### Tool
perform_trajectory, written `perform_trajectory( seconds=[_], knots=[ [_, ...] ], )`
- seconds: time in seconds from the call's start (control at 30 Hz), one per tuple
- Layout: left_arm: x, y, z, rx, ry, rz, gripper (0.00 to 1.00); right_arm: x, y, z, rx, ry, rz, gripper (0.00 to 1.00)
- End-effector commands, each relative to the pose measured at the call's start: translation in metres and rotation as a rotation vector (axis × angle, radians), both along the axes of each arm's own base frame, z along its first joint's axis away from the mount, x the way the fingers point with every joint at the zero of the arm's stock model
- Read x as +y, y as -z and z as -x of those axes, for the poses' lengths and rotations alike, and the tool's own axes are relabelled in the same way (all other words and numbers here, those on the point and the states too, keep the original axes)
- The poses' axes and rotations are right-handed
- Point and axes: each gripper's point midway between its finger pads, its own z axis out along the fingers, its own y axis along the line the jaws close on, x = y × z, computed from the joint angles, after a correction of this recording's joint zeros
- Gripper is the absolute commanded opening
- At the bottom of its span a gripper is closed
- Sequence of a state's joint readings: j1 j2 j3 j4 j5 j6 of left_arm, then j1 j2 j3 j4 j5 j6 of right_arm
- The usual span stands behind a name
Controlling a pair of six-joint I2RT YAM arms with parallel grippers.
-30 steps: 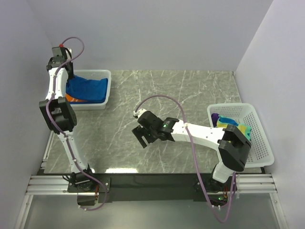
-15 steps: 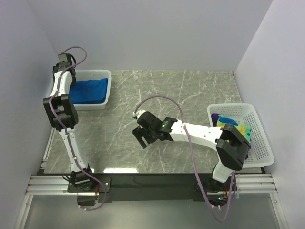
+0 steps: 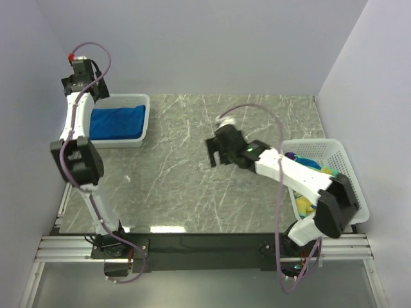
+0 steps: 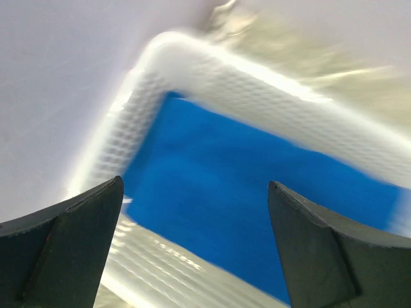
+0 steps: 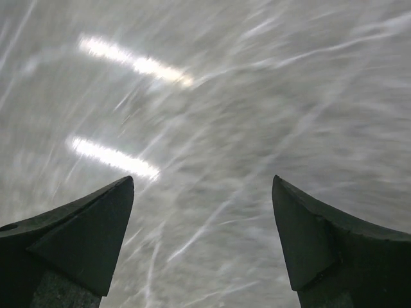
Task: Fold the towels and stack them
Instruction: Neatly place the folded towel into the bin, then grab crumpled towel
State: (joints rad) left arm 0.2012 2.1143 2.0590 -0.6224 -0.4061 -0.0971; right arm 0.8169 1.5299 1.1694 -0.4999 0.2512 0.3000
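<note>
The left gripper [image 4: 194, 186] hangs high over the 10 o'clock corner of the worktop [image 3: 192, 192], its fingers spread wide and holding nothing. Below it, in the wrist view, the blue towel [image 4: 257, 218] lies flat inside the left basket [image 4: 212, 70], filling most of its floor; the picture is blurred, so folds cannot be made out. From above, this towel shows as a smooth blue rectangle inside the basket, which sits at the worktop's 10 o'clock edge, against the left wall.

The right gripper [image 5: 202, 179] is also spread wide and empty, pointing down at bare marble just toward 1 o'clock from the worktop's centre. Its arm reaches there from 5 o'clock, passing over the near side of the right basket [image 3: 350, 173], which stands at 3 o'clock. In that basket lies a loose heap: a purple towel [image 3: 290, 156] at its far left corner, a teal patch [image 3: 327, 172] beside the arm and a yellow towel [image 3: 302, 206] nearer the front. The arm hides the rest.
</note>
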Motion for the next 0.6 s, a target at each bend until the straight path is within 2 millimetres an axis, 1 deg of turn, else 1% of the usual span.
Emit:
perform_trajectory(
  seconds=[0.0, 0.03, 0.07, 0.1, 0.13, 0.17, 0.2, 0.23, 0.27, 0.3, 0.33, 0.37, 0.4, 0.43, 0.47, 0.5, 0.53, 0.57],
  knots=[
    [-0.082, -0.096, 0.010, -0.320, 0.173, 0.276, 0.99, -0.065, -0.055, -0.027, -0.161, 0.270, -0.034, 0.97],
    [-0.099, -0.122, 0.024, -0.393, 0.202, 0.339, 1.00, -0.091, -0.058, -0.036, -0.170, 0.352, -0.027, 0.99],
    [-0.126, -0.108, 0.029, -0.377, 0.284, 0.423, 0.99, -0.113, -0.064, -0.034, -0.191, 0.425, -0.015, 1.00],
    [-0.141, -0.110, 0.038, -0.386, 0.319, 0.465, 0.99, -0.130, -0.065, -0.035, -0.195, 0.482, -0.008, 1.00],
    [-0.156, -0.130, 0.054, -0.435, 0.358, 0.498, 0.99, -0.158, -0.061, -0.037, -0.191, 0.562, 0.006, 1.00],
    [-0.178, -0.133, 0.062, -0.443, 0.419, 0.527, 0.99, -0.176, -0.063, -0.036, -0.195, 0.626, -0.007, 1.00],
    [-0.196, -0.110, 0.075, -0.389, 0.456, 0.566, 0.99, -0.193, -0.060, -0.034, -0.181, 0.677, -0.003, 1.00],
    [-0.208, -0.121, 0.093, -0.410, 0.503, 0.554, 0.99, -0.223, -0.049, -0.031, -0.153, 0.766, 0.002, 1.00],
    [-0.223, -0.115, 0.102, -0.394, 0.533, 0.552, 0.99, -0.237, -0.049, -0.029, -0.154, 0.822, -0.022, 1.00],
    [-0.236, -0.086, 0.114, -0.337, 0.532, 0.545, 1.00, -0.248, -0.045, -0.028, -0.147, 0.859, -0.044, 0.98],
    [-0.246, -0.093, 0.130, -0.361, 0.569, 0.533, 0.99, -0.258, -0.035, -0.025, -0.123, 0.891, -0.064, 0.97],
    [-0.263, -0.086, 0.140, -0.350, 0.610, 0.535, 0.99, -0.277, -0.034, -0.024, -0.133, 0.970, -0.094, 0.96],
    [-0.268, -0.069, 0.154, -0.325, 0.615, 0.544, 0.99, -0.286, -0.033, -0.028, -0.147, 1.006, -0.127, 0.94],
    [-0.276, -0.061, 0.162, -0.304, 0.643, 0.558, 0.99, -0.293, -0.029, -0.028, -0.143, 1.031, -0.147, 0.94],
    [-0.286, -0.051, 0.170, -0.280, 0.673, 0.562, 1.00, -0.304, -0.019, -0.028, -0.123, 1.079, -0.175, 0.94],
    [-0.289, -0.028, 0.180, -0.233, 0.672, 0.561, 0.99, -0.309, -0.017, -0.033, -0.134, 1.099, -0.192, 0.93],
    [-0.292, -0.026, 0.186, -0.239, 0.682, 0.548, 0.99, -0.312, -0.013, -0.034, -0.131, 1.114, -0.199, 0.92],
    [-0.302, -0.018, 0.193, -0.216, 0.713, 0.552, 0.99, -0.315, -0.006, -0.036, -0.120, 1.138, -0.198, 0.92]
  ],
)
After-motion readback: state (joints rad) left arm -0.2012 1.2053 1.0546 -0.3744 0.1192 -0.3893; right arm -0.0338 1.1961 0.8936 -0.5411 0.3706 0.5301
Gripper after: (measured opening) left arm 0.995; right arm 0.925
